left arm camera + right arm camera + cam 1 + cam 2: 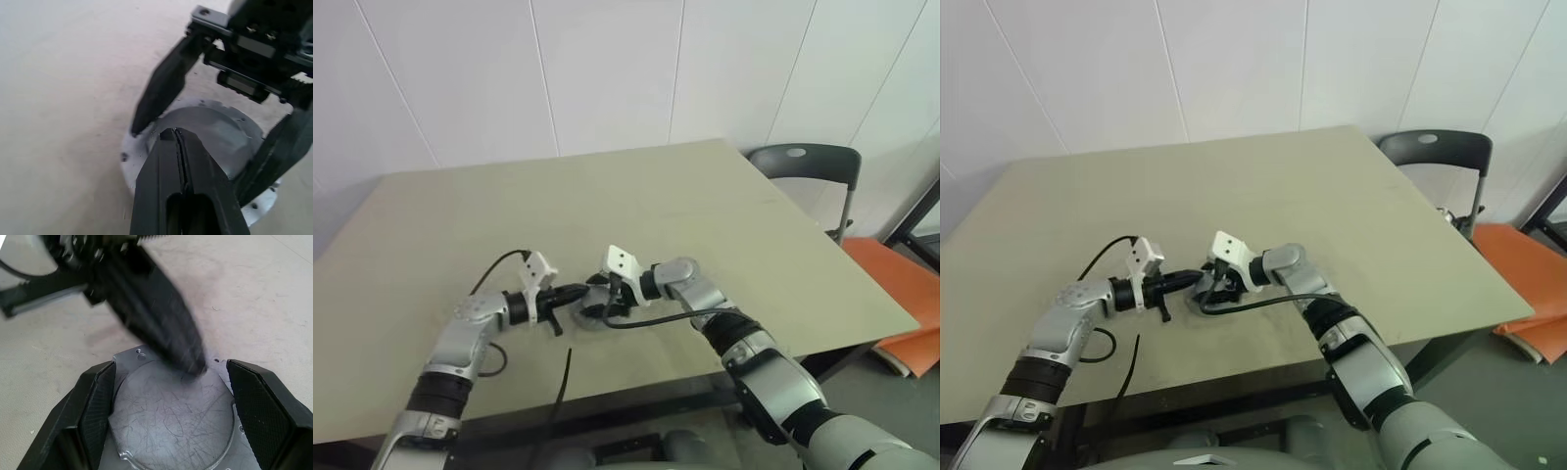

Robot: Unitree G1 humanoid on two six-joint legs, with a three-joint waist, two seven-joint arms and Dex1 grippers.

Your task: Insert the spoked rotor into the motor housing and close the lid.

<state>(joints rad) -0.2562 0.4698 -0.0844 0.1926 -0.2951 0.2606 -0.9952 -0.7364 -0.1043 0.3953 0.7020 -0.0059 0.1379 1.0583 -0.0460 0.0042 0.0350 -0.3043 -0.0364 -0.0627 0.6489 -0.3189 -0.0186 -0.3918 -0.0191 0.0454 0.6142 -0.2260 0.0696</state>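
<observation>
The motor housing (222, 134) stands on the table near its front edge as a short silvery can on a flat flange. Its top is a flat, scratched round lid (171, 416). My right gripper (171, 366) straddles the can with one finger (98, 401) against each side, so it is shut on the housing. My left gripper (177, 133) is shut, with nothing between its fingers. It reaches in from the left, and its tip is just over the left edge of the lid. The spoked rotor is hidden.
The pale table (636, 206) stretches wide behind and to both sides. A black cable (563, 377) hangs over its front edge between the arms. A dark chair (803, 166) and an orange object (901, 284) stand off the table's right side.
</observation>
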